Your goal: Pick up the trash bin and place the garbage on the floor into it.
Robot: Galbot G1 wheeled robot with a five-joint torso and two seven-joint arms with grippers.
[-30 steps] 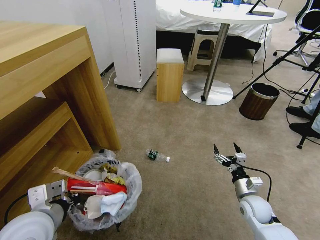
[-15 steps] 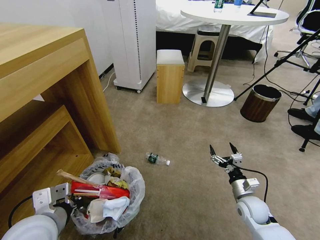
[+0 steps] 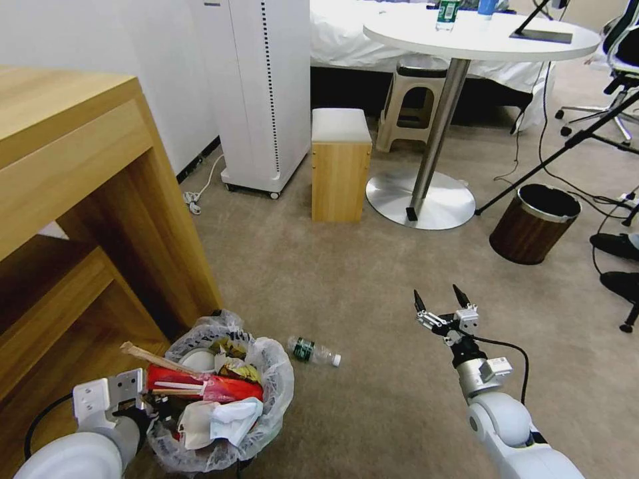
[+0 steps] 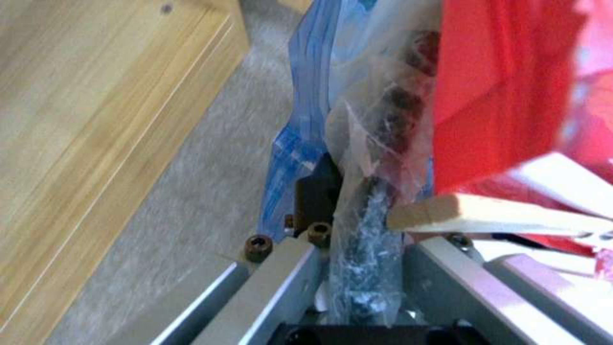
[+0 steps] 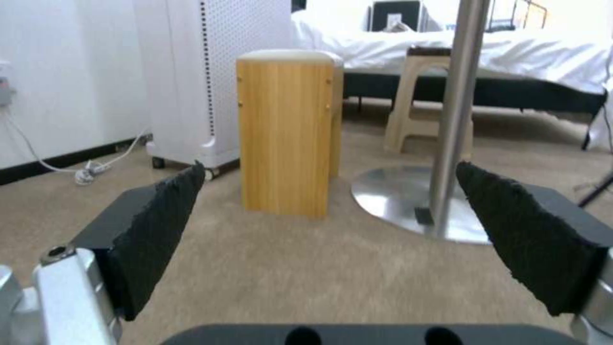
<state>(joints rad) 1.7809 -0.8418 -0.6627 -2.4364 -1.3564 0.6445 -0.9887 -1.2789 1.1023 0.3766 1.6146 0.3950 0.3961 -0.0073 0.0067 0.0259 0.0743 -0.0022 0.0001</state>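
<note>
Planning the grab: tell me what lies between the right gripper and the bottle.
Bare carpet between the right gripper and the bottle, in the head view.

Left hand point(image 3: 156, 416) at bin liner point(image 3: 276, 392)

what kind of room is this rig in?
Probably a hotel-style bedroom used as a test set: a bed with white linen at the back, a round pedestal table, a wooden desk, beige carpet, and tripod legs.
</note>
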